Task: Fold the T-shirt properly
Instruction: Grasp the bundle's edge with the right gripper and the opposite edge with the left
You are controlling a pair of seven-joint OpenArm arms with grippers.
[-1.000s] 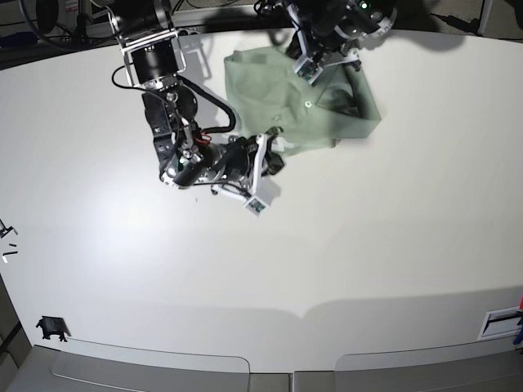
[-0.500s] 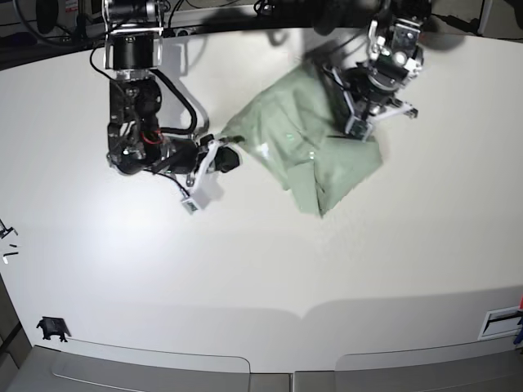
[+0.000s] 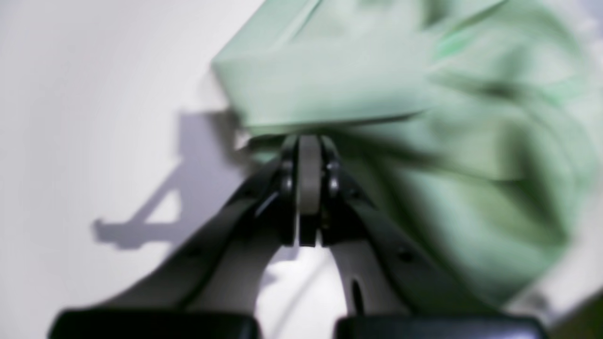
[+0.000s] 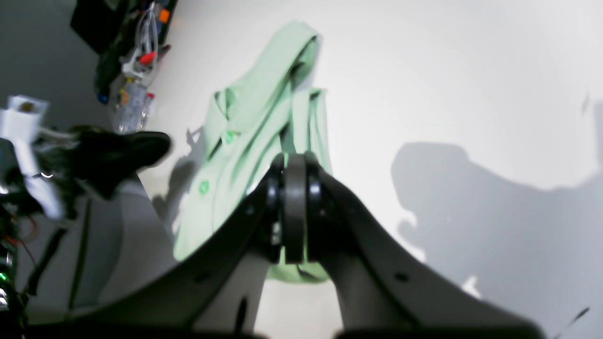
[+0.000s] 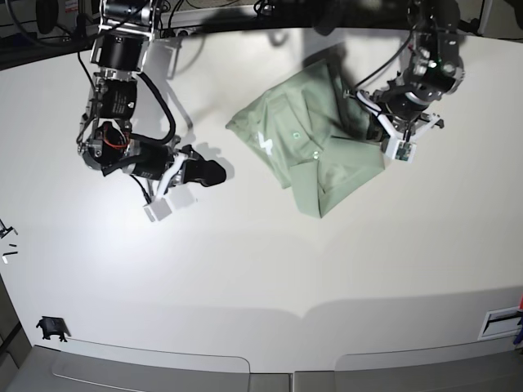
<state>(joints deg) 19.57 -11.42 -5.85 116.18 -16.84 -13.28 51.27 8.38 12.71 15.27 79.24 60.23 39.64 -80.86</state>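
The shirt (image 5: pixel 315 143) is lying crumpled, its right edge touching the closed, empty-looking left tool (image 5: pixel 391 135); the closed right tool (image 5: pixel 214 171) is sitting apart

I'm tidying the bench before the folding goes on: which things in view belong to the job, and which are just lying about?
For the job:
- T-shirt
- left end effector
- right end effector

Lying about:
- small black clip near the table's front corner
- small dark bits at the table's edge

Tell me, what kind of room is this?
Probably a robot lab. Two black robot arms reach over a big white table, a green shirt lies crumpled on it, and cables and gear sit along the far edge.
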